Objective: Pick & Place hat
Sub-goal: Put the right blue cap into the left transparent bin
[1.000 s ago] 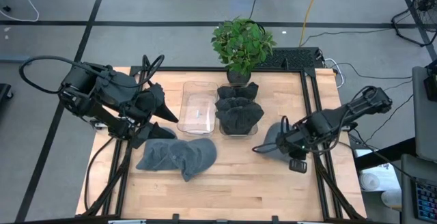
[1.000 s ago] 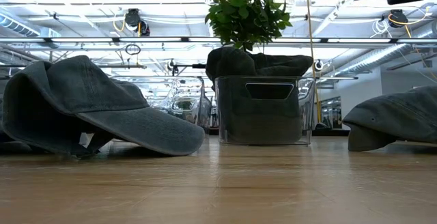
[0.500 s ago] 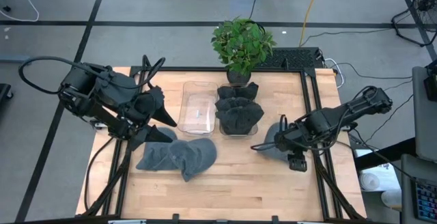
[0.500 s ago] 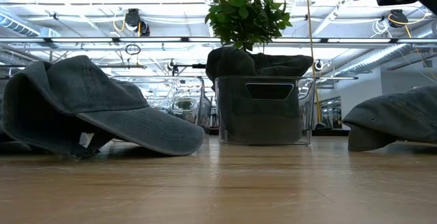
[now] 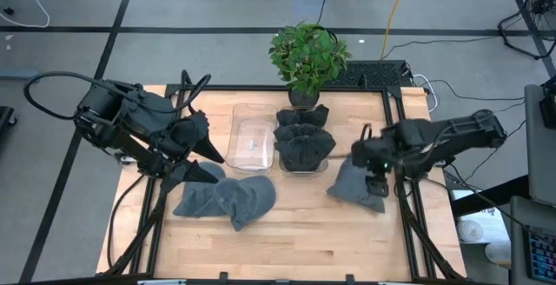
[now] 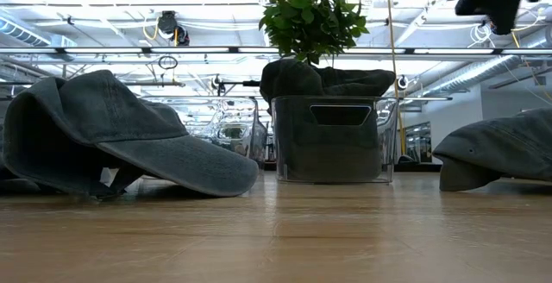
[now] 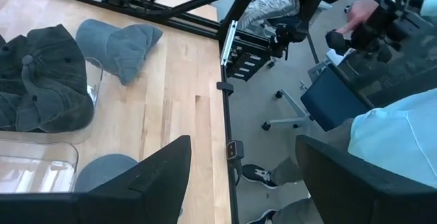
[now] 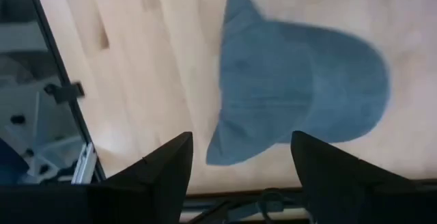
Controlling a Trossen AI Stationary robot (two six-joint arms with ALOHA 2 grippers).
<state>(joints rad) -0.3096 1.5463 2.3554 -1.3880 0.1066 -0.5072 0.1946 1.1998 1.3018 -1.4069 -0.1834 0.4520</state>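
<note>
Right tool (image 8: 235, 166) open, empty, above soft rumpled grey cap (image 8: 300, 87); left tool (image 7: 239, 176) open, empty.

Two dark six-joint arms seen from above. The left arm reaches in from the left edge of the desk (image 5: 287, 250), its wrist angled toward the middle; the left gripper (image 5: 211, 156) has its jaws spread, two dark fingers (image 7: 153, 183) standing well apart in the wrist view. The right arm extends in from the right edge, forearm lying nearly level. The right gripper (image 5: 372, 158) is raised above the surface, its jaws parted, grasping nothing.
</note>
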